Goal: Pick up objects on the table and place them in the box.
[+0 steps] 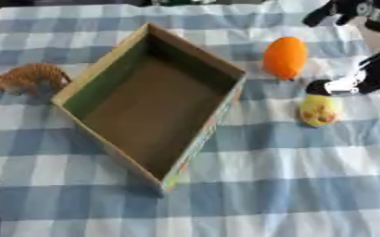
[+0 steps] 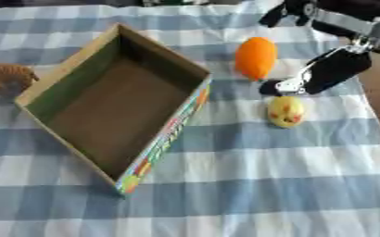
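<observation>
Table [image 1: 307, 185] under a blue-and-white check cloth carries everything, and the box [image 1: 148, 106], open and with nothing inside, lies askew at centre left, its long axis running from far right to near left, open top up so things can be dropped in from above. Right hand [image 2: 327, 71] comes in from the upper right, reaching down toward the small pieces beside the box; its fingers are extended rather than curled and hold nothing, one tip just above the yellow toy [image 2: 287, 111]. Orange [image 2: 256, 57], an oval standing on the cloth with its long axis running away from the robot, sits near the box's far right corner. Brown animal [image 1: 29, 78] stands just left of the box, its length lying across the view. The yellow toy, roundish with red marks, lies nearest the fingertips and looks the likeliest pick. Left hand is just visible at the lower left edge.
</observation>
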Tool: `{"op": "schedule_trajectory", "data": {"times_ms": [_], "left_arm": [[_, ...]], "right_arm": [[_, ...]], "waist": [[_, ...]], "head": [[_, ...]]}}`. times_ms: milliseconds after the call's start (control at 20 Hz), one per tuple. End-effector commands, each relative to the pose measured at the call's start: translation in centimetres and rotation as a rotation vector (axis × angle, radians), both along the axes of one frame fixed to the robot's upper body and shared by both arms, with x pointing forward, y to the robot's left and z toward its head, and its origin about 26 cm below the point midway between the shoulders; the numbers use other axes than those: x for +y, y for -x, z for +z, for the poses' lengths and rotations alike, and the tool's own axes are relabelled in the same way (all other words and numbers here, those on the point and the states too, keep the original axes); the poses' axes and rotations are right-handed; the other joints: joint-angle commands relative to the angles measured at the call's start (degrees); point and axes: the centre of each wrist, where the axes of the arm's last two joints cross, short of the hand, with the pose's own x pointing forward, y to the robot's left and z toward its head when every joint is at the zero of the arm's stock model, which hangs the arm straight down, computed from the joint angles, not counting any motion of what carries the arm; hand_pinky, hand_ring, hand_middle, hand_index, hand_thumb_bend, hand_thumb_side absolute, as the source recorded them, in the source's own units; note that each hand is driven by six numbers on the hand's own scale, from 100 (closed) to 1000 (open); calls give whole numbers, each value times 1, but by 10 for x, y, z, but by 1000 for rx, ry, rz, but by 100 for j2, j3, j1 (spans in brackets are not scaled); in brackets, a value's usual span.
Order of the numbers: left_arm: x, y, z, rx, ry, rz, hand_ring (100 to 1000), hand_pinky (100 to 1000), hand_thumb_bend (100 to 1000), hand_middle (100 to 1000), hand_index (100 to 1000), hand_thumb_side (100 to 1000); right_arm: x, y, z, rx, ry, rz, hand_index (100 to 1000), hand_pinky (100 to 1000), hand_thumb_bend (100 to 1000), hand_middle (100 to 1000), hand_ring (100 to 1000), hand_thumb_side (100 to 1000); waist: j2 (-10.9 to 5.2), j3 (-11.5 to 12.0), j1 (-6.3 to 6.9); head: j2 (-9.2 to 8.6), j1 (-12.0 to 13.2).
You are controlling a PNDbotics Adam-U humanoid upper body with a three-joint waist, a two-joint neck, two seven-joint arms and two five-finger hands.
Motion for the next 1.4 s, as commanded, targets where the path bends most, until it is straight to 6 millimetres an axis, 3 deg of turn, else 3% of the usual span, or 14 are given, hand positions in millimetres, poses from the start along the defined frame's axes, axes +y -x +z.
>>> {"op": "schedule_trajectory", "data": {"times_ms": [50, 250, 1000, 1400], "left_arm": [[1, 3, 6, -21, -13, -3, 607, 477, 100, 578, 772, 899], [1, 3, 6, -22, -12, -4, 608, 477, 100, 578, 772, 898], [-1, 2, 8, -29, -11, -13, 608, 477, 100, 579, 770, 896], [-2, 2, 7, -28, -8, -15, 609, 477, 100, 579, 770, 897]], "right_arm": [[-10, 4, 10, 22, 22, -24, 921, 820, 607, 828, 956, 390], [-17, 2, 2, 74, 16, -54, 928, 823, 622, 829, 960, 332], [-32, -18, -36, 190, 6, -178, 920, 817, 579, 797, 957, 304], [-36, -26, -52, 216, -2, -210, 870, 805, 572, 735, 943, 282]], "waist": [[-110, -16, -12], [-100, -20, -4], [-46, -6, 45], [-21, 11, 55]], "head": [[-74, 9], [-97, 10], [-144, -20], [-157, -26]]}}
